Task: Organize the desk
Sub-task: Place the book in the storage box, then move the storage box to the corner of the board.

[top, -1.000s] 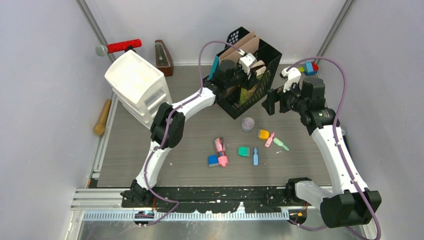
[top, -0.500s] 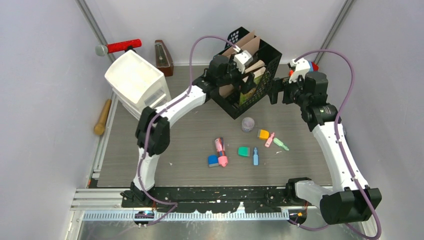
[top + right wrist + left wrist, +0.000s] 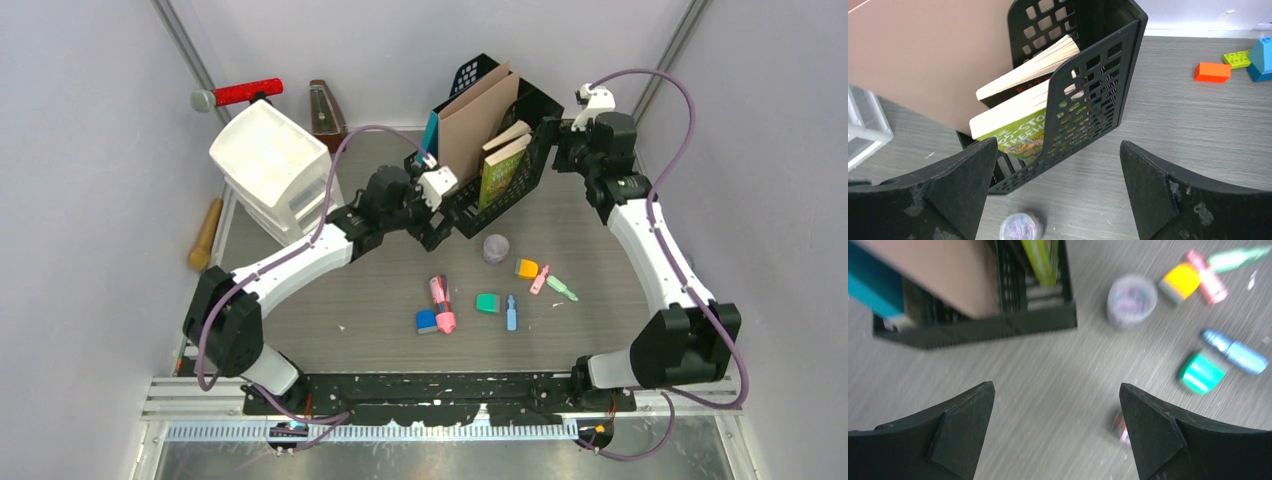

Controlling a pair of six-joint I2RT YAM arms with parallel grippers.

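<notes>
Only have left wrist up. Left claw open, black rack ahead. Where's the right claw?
Observer: Right claw is open and empty, facing the black rack from its other side.
Operator: What's in the rack besides the cardboard?
Observer: Two books lean next to it. The nearer one has a green cover.
Operator: Anything loose outside my frame?
Observer: Toy bricks on the desk, right of the rack in the right wrist view: orange, lime and blue.
</notes>
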